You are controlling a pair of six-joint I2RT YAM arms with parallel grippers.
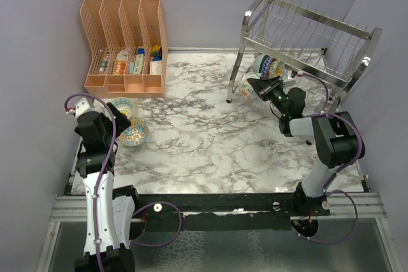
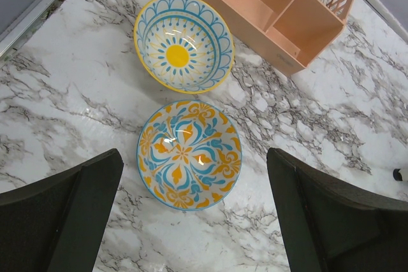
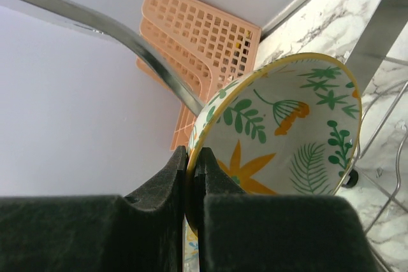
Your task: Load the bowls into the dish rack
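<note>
Trainee: Bowls first. Where does the one in hand sit?

Operator: The right gripper [image 3: 191,157] is pressed together on the rim of the leaf-patterned bowl [image 3: 287,138], one finger inside and one outside. It holds the bowl off the table, low at the front of the dish rack [image 1: 306,30], near one leg.

Trainee: Which way does that bowl point?

Operator: It is tipped on edge, hollow facing back toward the wrist. Being round, it has no long axis. What matters is that it reaches straight out from the fingertips, with a rack tube [image 3: 127,36] crossing just behind the rim. The coming move probably turns on slipping that edge between the lower tier's prongs.

Trainee: And the other arm?

Operator: The left gripper [image 2: 193,157] hangs spread wide directly above the orange-and-blue bowl [image 2: 189,154], which lies flat, mouth up, on the marble table [image 2: 64,93]. The sun-patterned bowl [image 2: 183,42] rests just beyond it, beside the peach organizer [image 2: 268,4]. The left arm is plainly nearer to both.
</note>
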